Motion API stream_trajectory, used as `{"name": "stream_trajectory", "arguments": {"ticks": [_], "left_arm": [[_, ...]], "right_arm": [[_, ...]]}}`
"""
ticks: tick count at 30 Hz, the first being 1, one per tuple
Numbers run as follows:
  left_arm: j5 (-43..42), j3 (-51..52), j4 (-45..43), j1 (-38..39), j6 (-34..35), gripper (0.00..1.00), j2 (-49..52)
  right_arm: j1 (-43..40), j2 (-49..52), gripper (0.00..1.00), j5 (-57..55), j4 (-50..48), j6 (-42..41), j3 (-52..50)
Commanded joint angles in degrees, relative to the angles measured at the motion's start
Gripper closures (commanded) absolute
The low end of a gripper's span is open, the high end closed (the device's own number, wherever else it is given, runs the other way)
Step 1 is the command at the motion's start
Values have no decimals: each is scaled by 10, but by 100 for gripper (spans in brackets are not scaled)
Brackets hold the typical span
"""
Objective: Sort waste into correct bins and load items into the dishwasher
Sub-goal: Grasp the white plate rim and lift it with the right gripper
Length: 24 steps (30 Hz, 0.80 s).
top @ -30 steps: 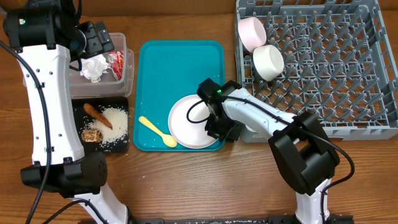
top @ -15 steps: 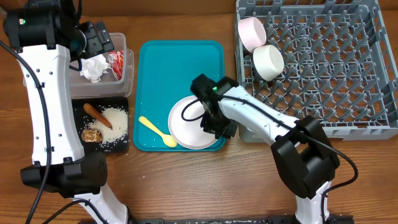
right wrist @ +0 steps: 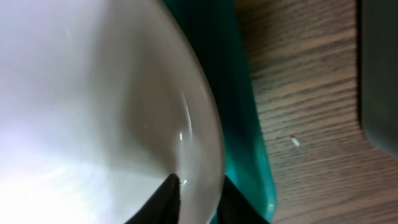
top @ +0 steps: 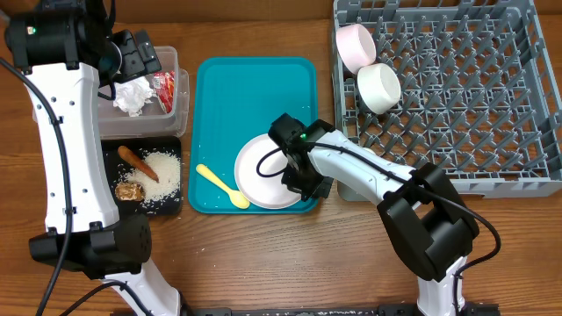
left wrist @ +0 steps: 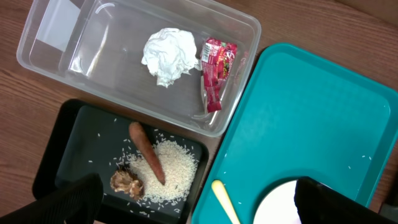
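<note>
A teal plastic tray (top: 250, 96), a round white plate (top: 259, 171) and a pale yellow plastic spoon (top: 222, 186) stood out against the brown wood-grain table (top: 263, 263). White rice grains (top: 162, 167), a brown sausage (top: 138, 161) and a brown crumbly food lump (top: 130, 190) speckled a shallow black rectangular tray (top: 169, 146). A clear plastic tub (top: 180, 88) showed a crumpled white napkin (top: 132, 95) and a red-and-white plastic wrapper (top: 164, 90). A pale pink bowl (top: 354, 46) and a white bowl (top: 379, 88) contrasted with the square grey plastic dish rack (top: 492, 105).

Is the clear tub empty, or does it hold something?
Not empty. A crumpled napkin and a red-and-white wrapper lie inside the tub, side by side toward one end; the rest of its floor is bare.
</note>
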<state>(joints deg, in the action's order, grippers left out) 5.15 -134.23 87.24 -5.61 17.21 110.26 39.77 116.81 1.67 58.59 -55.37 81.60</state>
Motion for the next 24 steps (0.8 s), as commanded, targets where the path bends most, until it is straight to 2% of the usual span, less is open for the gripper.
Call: {"name": "stream_trajectory", "arguments": {"ticks": [1,5,13,18,24], "left_arm": [[-3,3,-1,4,4,0,-8],[-2,3,-1,4,4,0,-8],[-3,3,-1,4,4,0,-8],[-3,3,-1,4,4,0,-8],[-3,3,-1,4,4,0,-8]], "right_arm": [[-1,-18,84,-6,-5,-3,-3],[-1,-18,96,-8,-4,-2,-3],[-7,-26,96,-20,13,41,23],[-23,-61,96,-23,42,131,99],[-62,-103,96,-59,110,217,269]]}}
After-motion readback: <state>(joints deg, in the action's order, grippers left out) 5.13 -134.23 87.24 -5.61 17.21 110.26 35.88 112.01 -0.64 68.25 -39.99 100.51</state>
